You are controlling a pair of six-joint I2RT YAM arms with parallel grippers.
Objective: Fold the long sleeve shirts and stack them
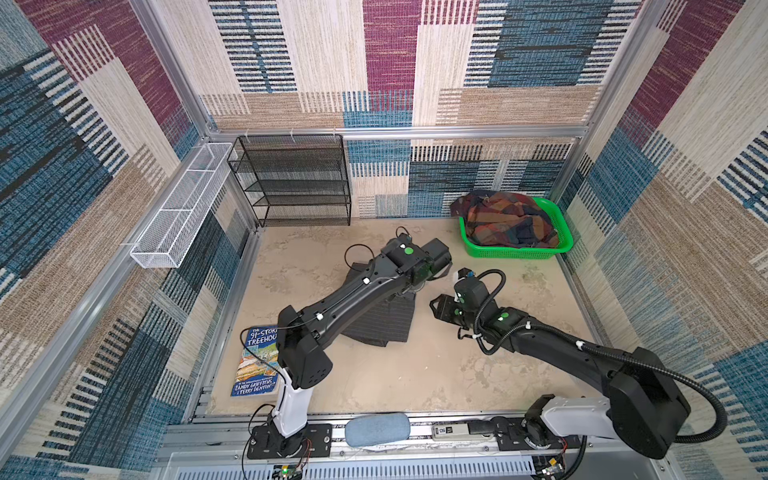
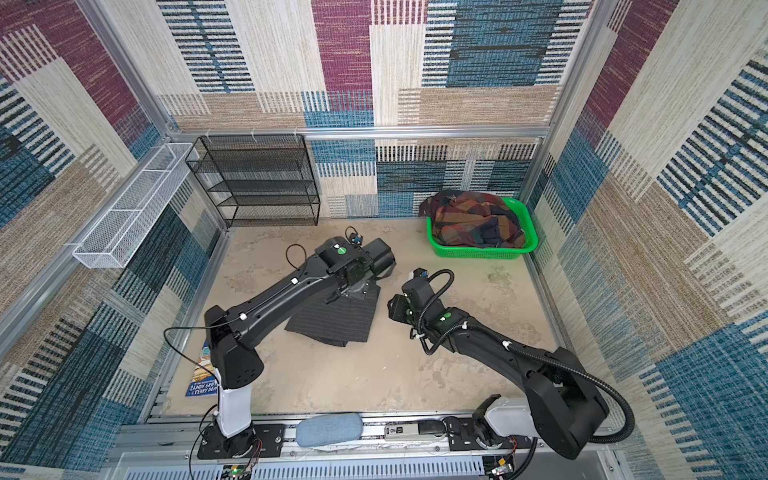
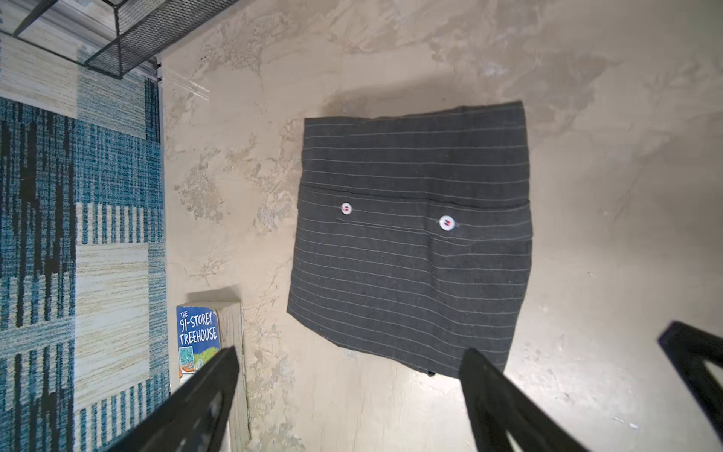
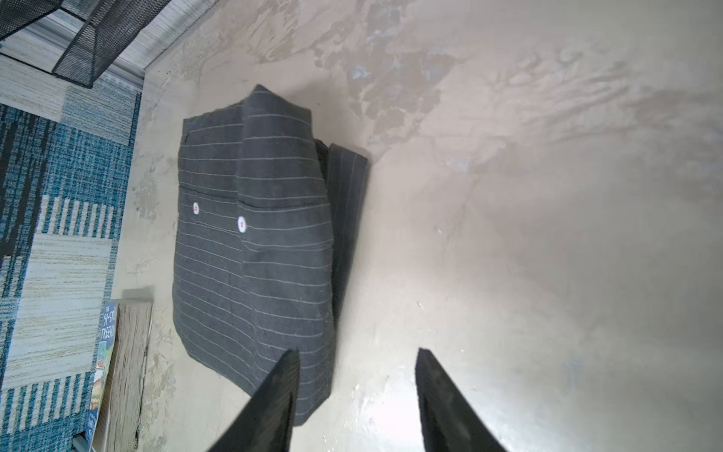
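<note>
Left wrist view: my left gripper (image 3: 352,395) gapes wide, empty, over the pinstriped shirt (image 3: 410,242) — right gripper (image 4: 358,395) parted, empty — book (image 3: 197,336) reads "The 91-Storey Treehouse".

"The 91-Storey Treehouse", Andy Griffiths, Terry Denton on book (image 1: 257,365)

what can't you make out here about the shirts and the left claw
- grey pinstriped shirt: partly covered by the left arm in both top views.
- plaid shirt: bunched in the green basket, whose wall hides its lower part; collar and sleeves cannot be told.
- left claw: largely hidden by its own wrist in both top views; fingers cut off by the left wrist view's edge.
</note>
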